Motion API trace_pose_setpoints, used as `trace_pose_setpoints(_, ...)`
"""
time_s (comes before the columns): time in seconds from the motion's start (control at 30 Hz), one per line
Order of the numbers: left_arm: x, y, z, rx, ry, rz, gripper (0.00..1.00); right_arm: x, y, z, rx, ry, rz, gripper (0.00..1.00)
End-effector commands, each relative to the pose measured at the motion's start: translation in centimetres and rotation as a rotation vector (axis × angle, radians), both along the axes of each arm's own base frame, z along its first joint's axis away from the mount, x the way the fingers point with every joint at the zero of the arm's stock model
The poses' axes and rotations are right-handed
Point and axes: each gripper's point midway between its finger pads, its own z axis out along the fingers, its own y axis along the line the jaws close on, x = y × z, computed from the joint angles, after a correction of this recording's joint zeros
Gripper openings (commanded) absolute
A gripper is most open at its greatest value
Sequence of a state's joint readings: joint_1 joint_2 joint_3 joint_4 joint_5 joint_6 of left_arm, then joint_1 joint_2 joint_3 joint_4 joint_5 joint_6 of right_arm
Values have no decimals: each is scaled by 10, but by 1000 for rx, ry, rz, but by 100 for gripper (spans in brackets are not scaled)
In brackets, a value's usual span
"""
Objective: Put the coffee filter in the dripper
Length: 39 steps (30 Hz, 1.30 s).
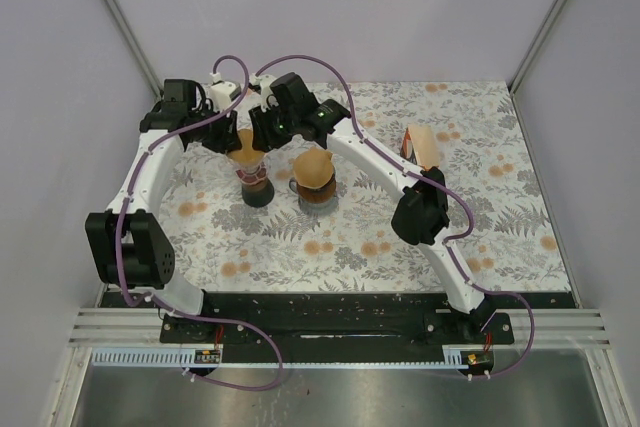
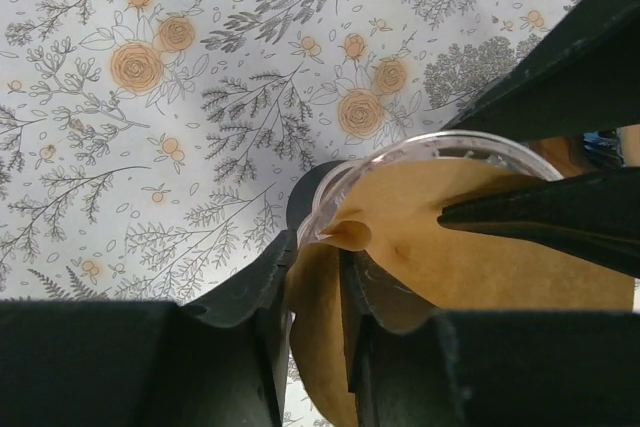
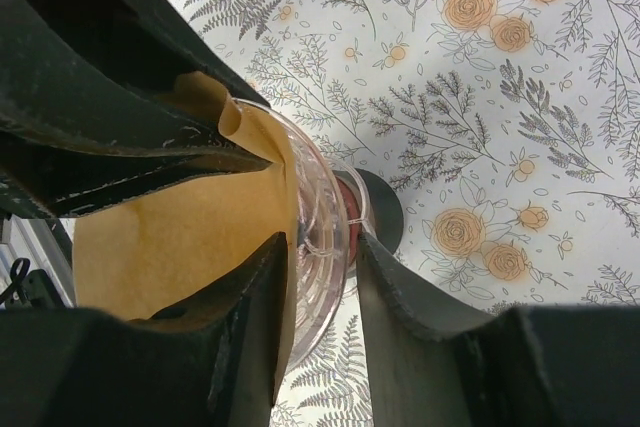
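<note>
A clear glass dripper (image 1: 254, 183) stands on a dark base at the table's back left. A brown paper coffee filter (image 1: 247, 150) sits inside it. My left gripper (image 1: 232, 139) is part open around the filter's upper edge; in the left wrist view the paper (image 2: 470, 257) lies between my gripper's (image 2: 315, 287) jaws, above the dripper rim (image 2: 450, 142). My right gripper (image 1: 264, 137) straddles the dripper wall (image 3: 322, 202). In the right wrist view my gripper (image 3: 320, 277) has one finger inside against the filter (image 3: 170, 237) and the other outside the glass.
A second dripper (image 1: 315, 182) with a brown filter stands just right of the first. A stack of filters (image 1: 422, 145) leans at the back right. Pale enclosure walls close in the table's back and sides.
</note>
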State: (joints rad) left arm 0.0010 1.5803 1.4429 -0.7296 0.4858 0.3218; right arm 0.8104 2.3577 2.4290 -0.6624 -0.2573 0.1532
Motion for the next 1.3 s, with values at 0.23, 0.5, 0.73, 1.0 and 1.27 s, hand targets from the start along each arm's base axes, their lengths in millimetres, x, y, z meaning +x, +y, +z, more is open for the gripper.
trace_pose_setpoints(0.23, 1, -1, 28, 18, -134, -64, 57, -8, 9, 18, 48, -21, 45, 42)
trace_pose_setpoints(0.5, 13, -7, 25, -27, -115, -54, 59, -9, 11, 18, 51, -18, 52, 41)
trace_pose_setpoints(0.73, 15, -10, 22, -46, -101, -53, 24, -9, 10, 18, 51, -18, 54, 41)
trace_pose_setpoints(1.0, 12, -6, 21, -21, -105, -58, 9, -10, 10, 20, 51, -25, 56, 41)
trace_pose_setpoints(1.27, 8, -5, 20, -5, -97, -65, 49, -10, 6, 30, 52, -44, 56, 56)
